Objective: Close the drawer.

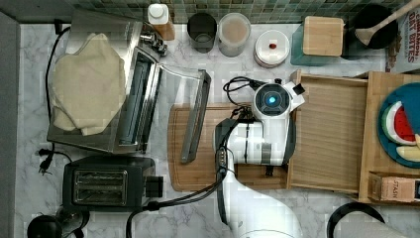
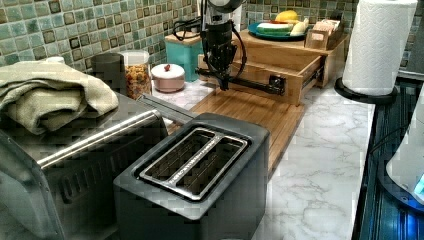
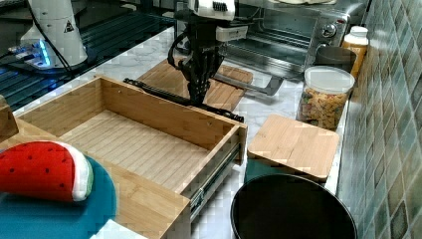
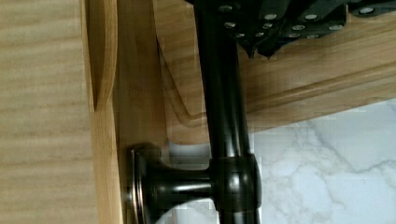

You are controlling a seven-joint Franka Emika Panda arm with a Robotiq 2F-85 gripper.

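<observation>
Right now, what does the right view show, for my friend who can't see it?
A pale bamboo drawer stands pulled wide open from its wooden box, empty inside. The robot's black gripper reaches down to the drawer's dark bar handle. Behind sits a brown cutting board.

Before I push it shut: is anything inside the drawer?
The drawer looks empty: bare slatted wood floor in the right and top views. The strip under the box overhang is hidden. The gripper sits at the black handle.
</observation>
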